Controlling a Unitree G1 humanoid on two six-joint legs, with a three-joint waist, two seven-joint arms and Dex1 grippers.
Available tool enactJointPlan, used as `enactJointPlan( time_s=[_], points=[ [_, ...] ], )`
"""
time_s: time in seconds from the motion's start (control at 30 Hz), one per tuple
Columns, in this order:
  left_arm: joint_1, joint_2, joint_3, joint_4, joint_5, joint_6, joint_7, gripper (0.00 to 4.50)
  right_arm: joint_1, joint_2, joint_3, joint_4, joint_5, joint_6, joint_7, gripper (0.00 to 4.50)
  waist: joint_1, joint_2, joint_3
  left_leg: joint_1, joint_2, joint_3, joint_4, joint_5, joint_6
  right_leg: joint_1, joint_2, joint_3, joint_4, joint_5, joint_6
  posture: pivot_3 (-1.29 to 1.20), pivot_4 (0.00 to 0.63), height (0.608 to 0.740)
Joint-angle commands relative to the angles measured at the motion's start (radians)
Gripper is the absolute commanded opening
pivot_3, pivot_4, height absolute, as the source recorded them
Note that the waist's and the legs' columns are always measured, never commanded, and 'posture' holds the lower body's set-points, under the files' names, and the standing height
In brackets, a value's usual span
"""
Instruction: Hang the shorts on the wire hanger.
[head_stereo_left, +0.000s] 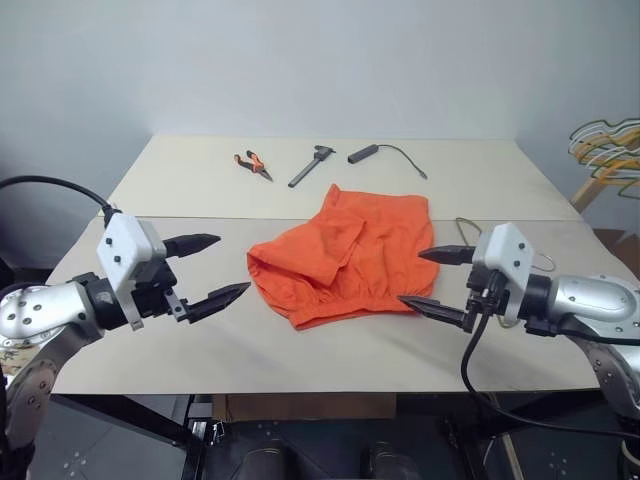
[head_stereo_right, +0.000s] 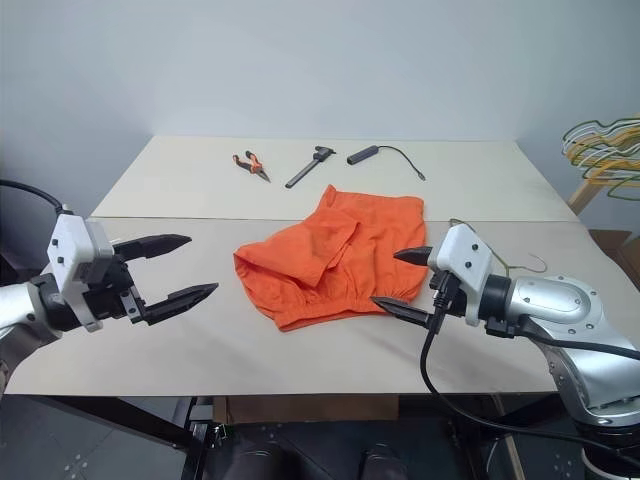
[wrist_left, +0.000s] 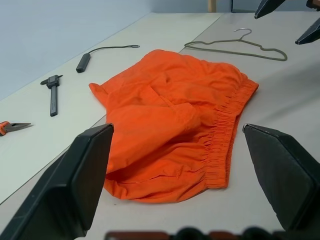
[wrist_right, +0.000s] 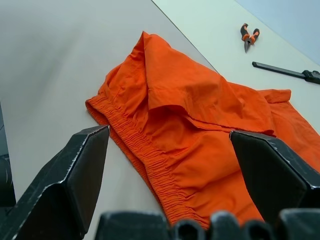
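On the pale beige tabletop (head_stereo_left: 200, 345), working from the robot's left across to its right. Left gripper (head_stereo_left: 218, 268) hovers above the near left part of the table, its two black fingers spread wide, nothing between them, tips aimed toward the middle. It stands apart from the cloth.

Far side of the table, left of centre: small orange-handled pliers (head_stereo_left: 253, 163), then a dark grey sliding caliper (head_stereo_left: 311, 166) lying at a slant, then a short black cylindrical tool with a thin trailing cord (head_stereo_left: 364, 153). All three lie well clear of the clothing.

Centre of the table: the bright orange cloth shorts with a gathered elastic waistband (head_stereo_left: 345, 255), lying loosely crumpled, one part folded over on top, waistband turned toward the near edge and the robot's right. They lie between the two grippers, touched by neither.

Right gripper (head_stereo_right: 399, 279) hovers just beside the waistband end of the shorts, fingers likewise spread wide and empty, tips pointing in toward the cloth.

Beyond that gripper, flat on the table: the thin grey-olive triangular wire hanger with a small hook (wrist_left: 235, 46), near the shorts but not touching them, largely hidden behind the right arm in the head views.

Off the table at the far right: a bunch of yellow, green and white hangers (head_stereo_left: 606, 148).
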Motion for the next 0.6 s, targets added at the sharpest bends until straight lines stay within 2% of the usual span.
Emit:
enactJointPlan(
  time_s=[0.03, 0.33, 0.47, 0.6],
  points=[
    [-0.011, -0.002, 0.018, 0.0, -0.005, -0.012, 0.004, 4.5, -0.008, -0.01, -0.036, -0.026, 0.019, -0.001, -0.004, 4.46, 0.0, 0.0, 0.0, 0.0, 0.0, 0.0, 0.0, 0.0, 0.0, 0.0, 0.0, 0.0, 0.0, 0.0, 0.0, 0.06, 0.039, 0.74],
    [-0.008, 0.01, 0.018, -0.007, -0.001, -0.015, -0.01, 4.5, -0.012, -0.038, 0.021, -0.114, -0.015, 0.053, -0.047, 4.46, 0.0, 0.0, 0.0, 0.0, 0.0, 0.0, 0.0, 0.0, 0.0, 0.0, 0.0, 0.0, 0.0, 0.0, 0.0, 0.07, 0.057, 0.74],
    [-0.007, 0.012, 0.028, -0.004, -0.005, -0.018, -0.022, 4.5, -0.09, -0.052, 0.157, -0.174, -0.07, 0.231, -0.162, 4.46, -0.004, 0.0, 0.0, 0.0, 0.001, 0.0, 0.0, 0.0, 0.0, 0.0, 0.0, 0.0, 0.0, -0.002, -0.003, 0.06, 0.057, 0.74],
    [-0.005, 0.002, 0.039, -0.003, -0.014, -0.013, -0.016, 4.5, -0.182, -0.007, 0.262, -0.17, -0.089, 0.382, -0.245, 4.46, -0.004, 0.0, 0.001, 0.001, 0.001, 0.0, 0.0, 0.0, 0.0, -0.001, 0.0, 0.0, 0.001, -0.003, -0.006, 0.04, 0.066, 0.74]
  ],
)
